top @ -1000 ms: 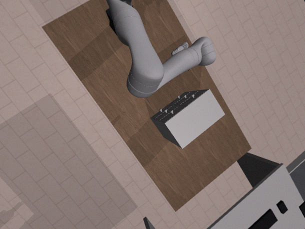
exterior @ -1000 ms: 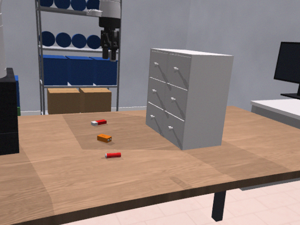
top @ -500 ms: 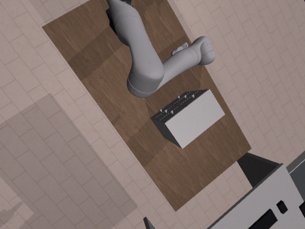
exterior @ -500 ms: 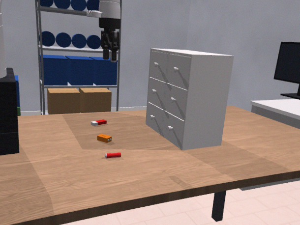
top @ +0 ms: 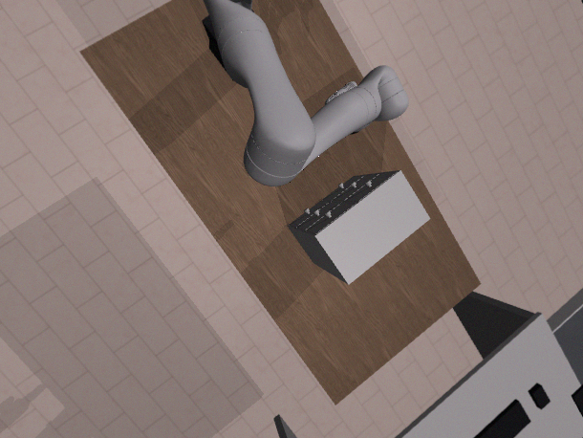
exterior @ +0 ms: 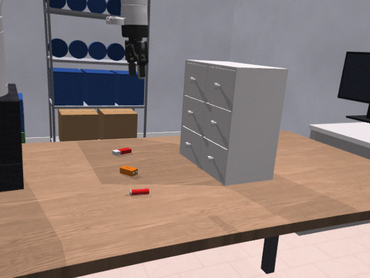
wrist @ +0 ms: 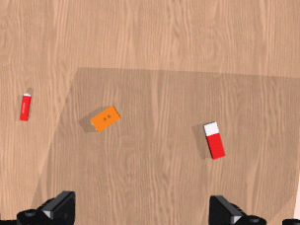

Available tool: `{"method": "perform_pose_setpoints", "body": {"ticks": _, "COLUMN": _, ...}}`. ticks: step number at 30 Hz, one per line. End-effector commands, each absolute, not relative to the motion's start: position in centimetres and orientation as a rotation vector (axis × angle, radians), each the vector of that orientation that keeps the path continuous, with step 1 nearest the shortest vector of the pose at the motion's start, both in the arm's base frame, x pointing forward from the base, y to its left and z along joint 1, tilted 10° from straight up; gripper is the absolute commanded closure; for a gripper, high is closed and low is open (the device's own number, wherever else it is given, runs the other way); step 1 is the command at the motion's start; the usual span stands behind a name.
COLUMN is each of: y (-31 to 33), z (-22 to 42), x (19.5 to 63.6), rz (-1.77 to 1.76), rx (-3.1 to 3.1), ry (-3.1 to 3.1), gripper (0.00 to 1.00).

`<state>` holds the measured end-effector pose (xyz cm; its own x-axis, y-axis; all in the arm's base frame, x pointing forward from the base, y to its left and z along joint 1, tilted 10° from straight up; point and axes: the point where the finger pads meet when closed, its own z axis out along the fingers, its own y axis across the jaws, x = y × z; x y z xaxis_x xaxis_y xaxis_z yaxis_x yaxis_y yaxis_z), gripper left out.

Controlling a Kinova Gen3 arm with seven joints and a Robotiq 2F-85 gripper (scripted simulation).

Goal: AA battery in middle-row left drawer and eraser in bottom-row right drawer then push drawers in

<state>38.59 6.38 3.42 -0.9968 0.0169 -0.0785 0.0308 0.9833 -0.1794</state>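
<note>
The red AA battery (exterior: 139, 191) (wrist: 26, 107) lies on the wooden table (exterior: 182, 230) (top: 158, 86), nearest the front edge. The red and white eraser (exterior: 122, 151) (wrist: 213, 140) lies farther back. The small grey chest (exterior: 258, 121) (top: 377, 225) stands upright to their right, all six drawers pushed in. Its middle-row left drawer (exterior: 194, 113) and bottom-row right drawer (exterior: 216, 160) are shut. My gripper (exterior: 136, 73) (wrist: 142, 209) is open and empty. It hangs high above the table, pointing down, roughly over the eraser. In the overhead view the arm hides the gripper and the small things.
An orange block (exterior: 128, 170) (wrist: 106, 118) lies between the battery and the eraser. A black box (exterior: 10, 145) stands at the table's left edge. A shelf rack with blue bins and cardboard boxes stands behind the table. A desk with a monitor is at the right.
</note>
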Motion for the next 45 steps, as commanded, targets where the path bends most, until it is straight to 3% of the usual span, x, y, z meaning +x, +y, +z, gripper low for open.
{"method": "perform_pose_setpoints", "body": {"ticks": 1, "y": 6.4, "z": 3.3, "x": 38.6, "rz": -0.279, "rx": 0.029, "ry": 3.041, "gripper": 0.0}}
{"method": "perform_pose_setpoints", "body": {"ticks": 45, "y": 5.6, "z": -0.2, "x": 41.5, "rz": -0.256, "rx": -0.015, "ry": 2.728, "gripper": 0.0}}
